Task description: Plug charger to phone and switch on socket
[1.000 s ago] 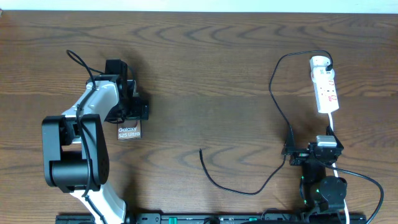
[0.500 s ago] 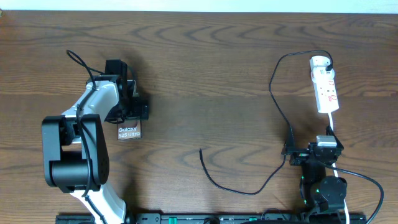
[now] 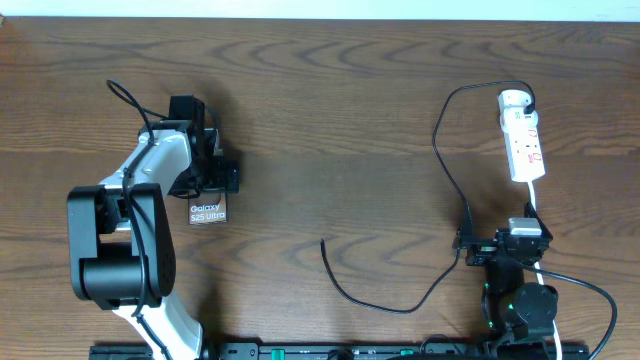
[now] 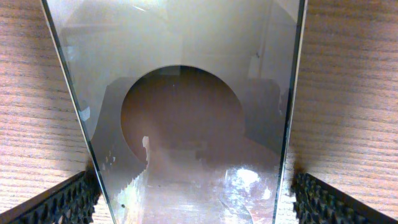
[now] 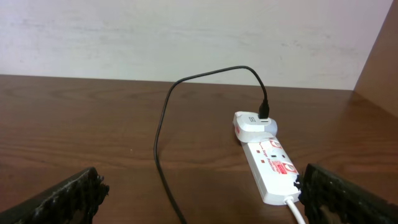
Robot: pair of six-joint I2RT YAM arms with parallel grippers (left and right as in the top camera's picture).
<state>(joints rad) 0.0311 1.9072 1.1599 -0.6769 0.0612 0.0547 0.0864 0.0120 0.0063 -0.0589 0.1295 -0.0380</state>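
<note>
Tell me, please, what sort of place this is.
Probably a robotics test bench: a wooden table against a plain pale wall, a left arm and right arm mounted at its near edge, and a phone, socket and charger laid out.

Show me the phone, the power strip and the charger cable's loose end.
phone (image 3: 208,212): overhead view, its white-lettered end.
power strip (image 3: 525,148): overhead view, middle of its white body.
charger cable (image 3: 324,245): overhead view, its loose end.
</note>
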